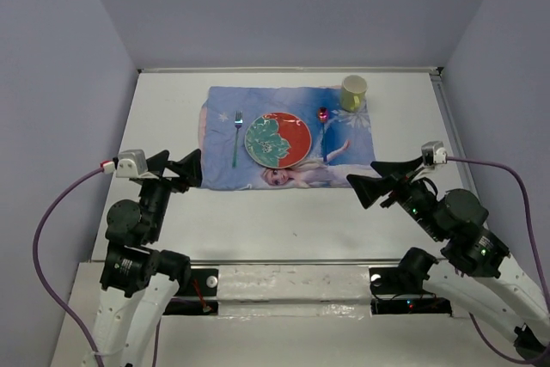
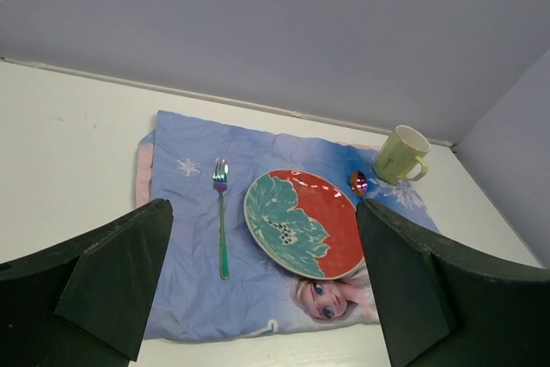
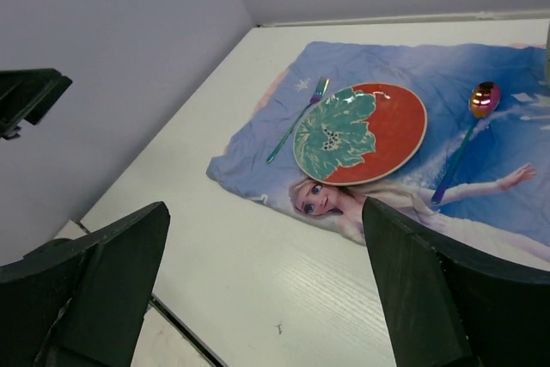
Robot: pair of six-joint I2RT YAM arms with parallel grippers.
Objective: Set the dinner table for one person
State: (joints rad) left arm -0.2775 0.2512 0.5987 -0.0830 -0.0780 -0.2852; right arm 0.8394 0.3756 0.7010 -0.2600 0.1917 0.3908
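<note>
The off-white dinner table (image 1: 258,221) carries a blue princess placemat (image 1: 223,126). On the mat lie a red and green plate (image 1: 278,139), a green fork (image 1: 236,139) left of it and an iridescent spoon (image 1: 324,118) right of it. A yellow-green mug (image 1: 353,92) stands upright at the mat's far right corner. My left gripper (image 1: 180,166) is open and empty above the mat's near left corner. My right gripper (image 1: 361,173) is open and empty by the mat's near right corner. The left wrist view shows the fork (image 2: 222,221), plate (image 2: 302,223) and mug (image 2: 400,154) ahead.
Grey walls close in the table on three sides. A raised strip (image 1: 284,281) runs along the near edge between the arm bases. In the right wrist view the bare tabletop (image 3: 258,281) lies under my open right gripper (image 3: 266,208), with the plate (image 3: 361,133) beyond.
</note>
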